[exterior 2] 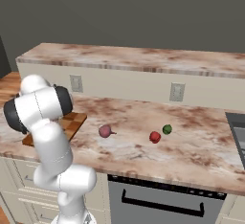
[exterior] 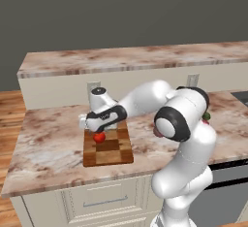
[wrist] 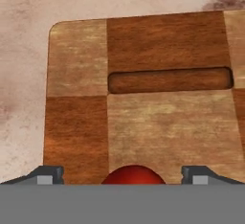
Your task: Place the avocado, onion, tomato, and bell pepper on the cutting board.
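The tomato (exterior: 99,137) is a smooth red ball lying on the cutting board (exterior: 114,151), a brown checkered wooden board. My gripper (exterior: 100,130) hangs just above it, pointing down. In the hand view the tomato (wrist: 133,175) shows between my fingertips (wrist: 48,175), which stand wide apart and clear of it, so the gripper (wrist: 123,176) is open. Further right on the counter lie the purple-pink onion (exterior 2: 105,131), the red bell pepper (exterior 2: 154,137) and the dark green avocado (exterior 2: 167,129). The board (exterior 2: 72,121) is partly hidden by my arm in the right base view.
The board has a slot handle (wrist: 170,80) near its far end. A raised back counter (exterior: 135,58) with wall outlets (exterior 2: 176,92) runs behind the worktop. A sink edge (exterior 2: 237,132) lies at the far right, with an oven (exterior 2: 162,201) below the worktop.
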Tool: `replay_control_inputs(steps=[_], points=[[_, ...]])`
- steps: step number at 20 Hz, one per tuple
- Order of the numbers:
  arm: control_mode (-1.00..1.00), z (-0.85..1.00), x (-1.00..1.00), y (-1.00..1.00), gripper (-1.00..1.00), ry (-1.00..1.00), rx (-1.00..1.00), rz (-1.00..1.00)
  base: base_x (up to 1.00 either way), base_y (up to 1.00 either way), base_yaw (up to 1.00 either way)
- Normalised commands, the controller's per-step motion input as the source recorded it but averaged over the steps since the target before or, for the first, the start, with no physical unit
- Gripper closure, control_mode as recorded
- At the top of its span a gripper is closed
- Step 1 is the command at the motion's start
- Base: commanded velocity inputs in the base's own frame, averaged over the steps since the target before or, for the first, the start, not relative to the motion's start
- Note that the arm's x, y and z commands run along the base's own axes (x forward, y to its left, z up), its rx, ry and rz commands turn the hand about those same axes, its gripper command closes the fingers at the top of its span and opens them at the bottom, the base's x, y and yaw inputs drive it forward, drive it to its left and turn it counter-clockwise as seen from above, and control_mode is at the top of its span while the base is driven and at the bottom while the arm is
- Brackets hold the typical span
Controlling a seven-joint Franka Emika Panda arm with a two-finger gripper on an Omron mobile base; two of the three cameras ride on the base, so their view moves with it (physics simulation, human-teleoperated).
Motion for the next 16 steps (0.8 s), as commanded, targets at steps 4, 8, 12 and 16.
replay_control_inputs(steps=[4, 8, 12, 16], points=[[-1.00, 0.37, -0.11, -0.29, -1.00, -0.17, 0.00, -0.02, 0.00, 0.00, 0.00], [-1.00, 0.58, -0.19, -0.35, -1.00, -0.17, 0.00, 0.00, 0.00, 0.00, 0.00], [-1.00, 0.64, -0.37, -0.42, -1.00, -0.16, 0.00, 0.00, 0.00, 0.00, 0.00], [-1.00, 0.77, -0.31, -0.39, -1.00, -0.12, 0.00, 0.00, 0.00, 0.00, 0.00]])
